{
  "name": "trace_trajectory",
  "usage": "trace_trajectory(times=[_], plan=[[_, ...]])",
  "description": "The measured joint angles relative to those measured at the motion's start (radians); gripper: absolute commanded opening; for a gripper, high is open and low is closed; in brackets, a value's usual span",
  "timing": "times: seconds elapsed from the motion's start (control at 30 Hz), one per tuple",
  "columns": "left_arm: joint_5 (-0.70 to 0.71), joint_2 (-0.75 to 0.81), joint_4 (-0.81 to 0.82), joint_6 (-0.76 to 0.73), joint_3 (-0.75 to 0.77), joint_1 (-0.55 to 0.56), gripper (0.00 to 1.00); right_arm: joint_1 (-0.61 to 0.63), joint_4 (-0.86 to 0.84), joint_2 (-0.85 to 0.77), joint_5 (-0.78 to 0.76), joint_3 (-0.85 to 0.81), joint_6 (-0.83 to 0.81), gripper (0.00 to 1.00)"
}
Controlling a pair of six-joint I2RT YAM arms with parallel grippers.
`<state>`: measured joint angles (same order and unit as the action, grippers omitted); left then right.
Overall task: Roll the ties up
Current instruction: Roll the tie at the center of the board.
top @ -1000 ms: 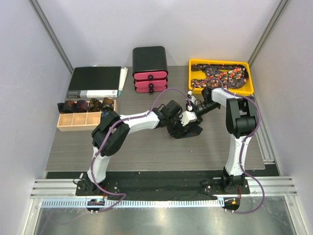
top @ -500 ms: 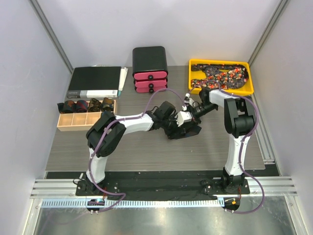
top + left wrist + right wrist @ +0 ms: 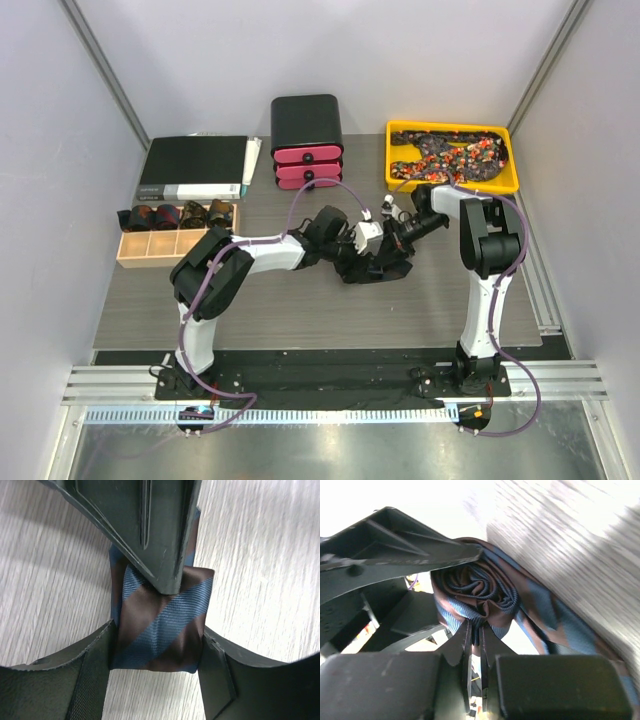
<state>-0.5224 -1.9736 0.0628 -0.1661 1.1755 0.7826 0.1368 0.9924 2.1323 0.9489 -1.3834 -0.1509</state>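
A brown and blue striped tie (image 3: 160,625) is wound into a coil on the table, with its loose tail lying flat to the right (image 3: 555,620). From above it is a dark mass (image 3: 385,268) where both grippers meet. My left gripper (image 3: 158,631) is opening around the coil, one finger on each side. My right gripper (image 3: 476,630) is shut on a fold of fabric at the coil's end (image 3: 475,592). In the left wrist view the right gripper's fingers (image 3: 155,540) come down onto the coil from above.
A yellow tray (image 3: 450,126) at the back right holds speckled ties (image 3: 455,150). A wooden box (image 3: 175,250) at the left holds several rolled ties (image 3: 170,215). A black and pink drawer unit (image 3: 307,140) and a black flat box (image 3: 195,167) stand at the back.
My left arm's wrist and elbow have swung a little to the left. My left gripper is opening and my right has closed on the tie coil, which has shifted slightly left.
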Motion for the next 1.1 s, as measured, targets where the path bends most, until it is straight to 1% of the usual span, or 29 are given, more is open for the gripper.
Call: trace_trajectory(times=[0.2,0.4,0.47,0.57,0.6,0.67,0.7,0.73,0.8,0.9,1.1], plan=[[-0.050,-0.001,0.063,0.010,-0.004,-0.003,0.63,-0.016,0.008,0.006,-0.029,0.008,0.002,0.01],[-0.085,-0.011,0.085,-0.002,-0.004,-0.004,0.68,-0.016,0.019,0.008,-0.064,0.006,0.008,0.01],[-0.087,-0.016,0.084,-0.018,-0.004,0.002,0.65,-0.016,0.026,0.008,-0.079,0.004,0.008,0.01],[-0.085,-0.025,0.078,-0.049,-0.003,0.010,0.55,-0.013,0.034,0.008,-0.099,-0.002,0.008,0.01],[-0.082,-0.027,0.074,-0.060,-0.003,0.013,0.44,-0.011,0.034,0.008,-0.102,-0.003,0.009,0.03],[-0.072,-0.027,0.050,-0.084,0.002,0.019,0.33,-0.004,0.034,0.008,-0.107,-0.005,0.011,0.08],[-0.067,-0.027,0.032,-0.100,0.007,0.024,0.24,-0.001,0.034,0.008,-0.111,-0.008,0.012,0.17],[-0.058,-0.027,0.017,-0.110,0.013,0.028,0.21,0.002,0.036,0.009,-0.119,-0.012,0.013,0.23],[-0.024,-0.027,-0.028,-0.132,0.034,0.039,0.18,0.003,0.047,0.009,-0.138,-0.024,0.012,0.36],[0.028,-0.026,-0.085,-0.142,0.061,0.053,0.17,-0.002,0.060,0.010,-0.170,-0.037,0.001,0.43],[0.109,-0.025,-0.180,-0.152,0.103,0.064,0.18,-0.019,0.061,-0.003,-0.172,-0.048,-0.008,0.45]])
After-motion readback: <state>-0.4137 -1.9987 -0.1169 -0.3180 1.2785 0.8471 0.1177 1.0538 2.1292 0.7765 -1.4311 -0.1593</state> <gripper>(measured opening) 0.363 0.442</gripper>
